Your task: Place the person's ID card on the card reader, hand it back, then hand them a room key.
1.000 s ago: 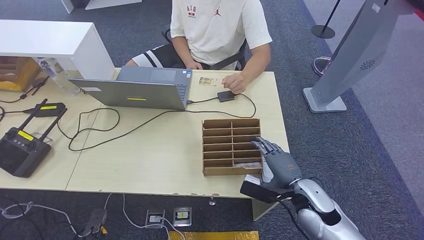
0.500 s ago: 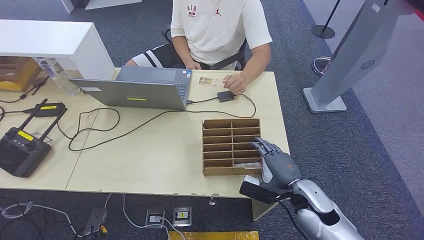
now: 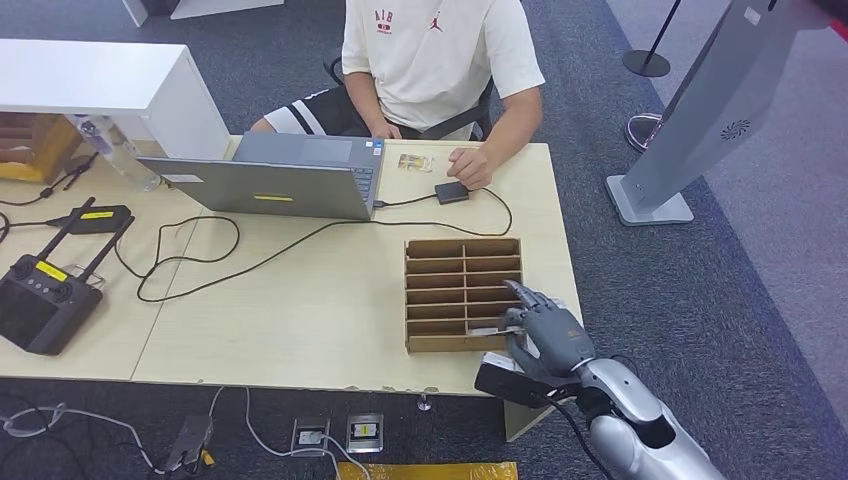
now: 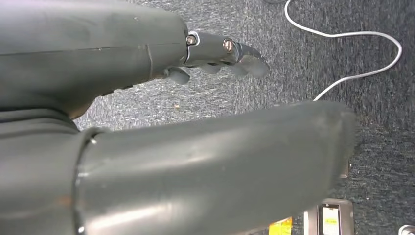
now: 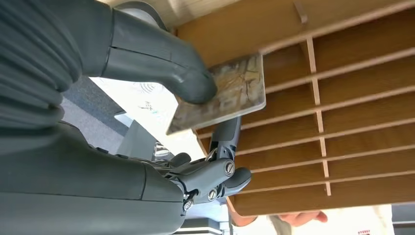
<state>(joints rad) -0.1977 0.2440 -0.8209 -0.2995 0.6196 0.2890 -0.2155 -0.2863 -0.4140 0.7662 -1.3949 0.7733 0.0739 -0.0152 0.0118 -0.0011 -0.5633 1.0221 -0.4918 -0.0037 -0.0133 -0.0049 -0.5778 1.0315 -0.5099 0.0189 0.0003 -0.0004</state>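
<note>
Right wrist view shows the right hand [image 5: 161,93] now pinching a printed rectangular room key card [image 5: 222,95] at the brown wooden slotted card rack [image 3: 462,292]'s near-right slots, fingers having dropped in from hovering, so handover comes next.

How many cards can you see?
2: one card in the right hand by the rack; another card by the person's hand. The rack may hide more.

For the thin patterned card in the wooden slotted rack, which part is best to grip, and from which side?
Grip the free short edge of the thin patterned card, flat faces between thumb and finger, coming from the open side of the wooden slotted rack. The dividers block its long sides. The right robot hand already pinches it this way.
</note>
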